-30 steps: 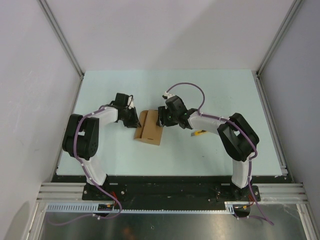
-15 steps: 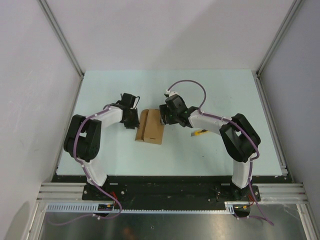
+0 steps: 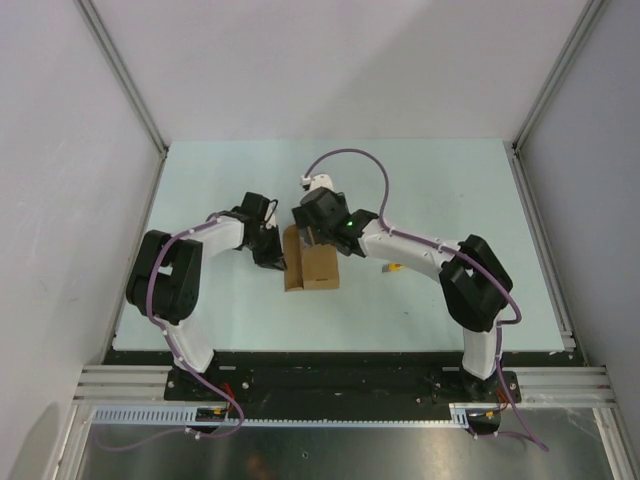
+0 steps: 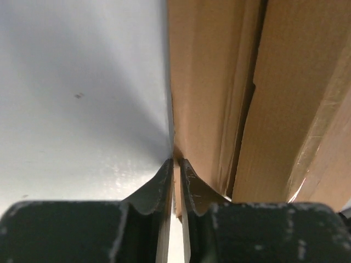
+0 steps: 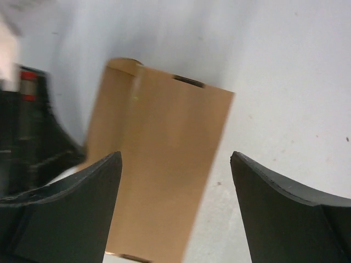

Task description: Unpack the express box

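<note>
The express box (image 3: 318, 268) is a small brown cardboard box on the pale green table, between the two arms. My left gripper (image 3: 277, 257) is at its left side, shut on the thin edge of the left flap (image 4: 176, 181), which stands up beside the box body (image 4: 285, 98). My right gripper (image 3: 312, 238) hangs open over the box's far end, and its fingers (image 5: 82, 208) do not touch the cardboard. In the right wrist view the box (image 5: 159, 164) lies under the gap between the jaws, towards the left finger. The left gripper (image 5: 33, 137) shows dark at the left.
A small yellow-and-grey item (image 3: 397, 267) peeks out from under the right forearm, right of the box. White walls with metal posts (image 3: 130, 90) enclose the table on three sides. The arm bases stand on a black rail (image 3: 330, 375) at the near edge.
My right gripper has risen to above the box. The left gripper has moved in towards the box, and the left flap stands much as it did before.
</note>
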Robot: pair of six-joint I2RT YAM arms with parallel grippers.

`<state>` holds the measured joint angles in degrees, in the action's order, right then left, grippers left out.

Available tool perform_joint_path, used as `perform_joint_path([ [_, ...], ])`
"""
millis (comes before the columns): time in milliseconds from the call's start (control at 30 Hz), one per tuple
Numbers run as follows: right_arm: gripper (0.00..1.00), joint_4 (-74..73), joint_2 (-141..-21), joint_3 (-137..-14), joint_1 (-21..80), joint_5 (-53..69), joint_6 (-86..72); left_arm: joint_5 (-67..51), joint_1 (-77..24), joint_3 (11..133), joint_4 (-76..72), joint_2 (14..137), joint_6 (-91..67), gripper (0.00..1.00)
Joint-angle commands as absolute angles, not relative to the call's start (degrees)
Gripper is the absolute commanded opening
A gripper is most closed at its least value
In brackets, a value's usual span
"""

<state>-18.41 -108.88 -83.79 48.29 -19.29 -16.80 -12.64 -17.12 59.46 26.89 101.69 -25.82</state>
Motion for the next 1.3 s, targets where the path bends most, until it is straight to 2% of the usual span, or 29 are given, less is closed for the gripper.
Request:
perform_joint_path([
  [0,0.87,-22.0,-110.9,-89.3,53.1,-27.3,-14.7,-18.9,-18.5,56.1,32.1,102.7,-27.9,0.15],
  [233,0.88,-24.6,-113.3,-89.1,55.7,-29.5,-15.0,-23.9,-18.8,54.4,31.0,103.6,-30.8,0.2],
  [667,0.88,-21.7,-115.9,-84.5,58.1,-34.2,-9.3,-27.7,-16.9,51.7,28.7,108.2,-32.3,0.21],
  [900,0.83,-20.8,-114.7,-81.4,55.7,-32.3,-9.2,-27.8,-15.9,50.8,27.9,109.2,-32.8,0.2],
  [1067,0.69,-19.9,-111.7,-79.4,51.3,-22.8,-11.9,-27.2,-15.9,50.4,27.0,110.3,-33.1,0.19],
  [1267,0.66,-16.7,-107.5,-74.7,44.5,-7.1,-15.2,-27.0,-15.8,50.3,26.3,111.6,-33.5,0.19],
])
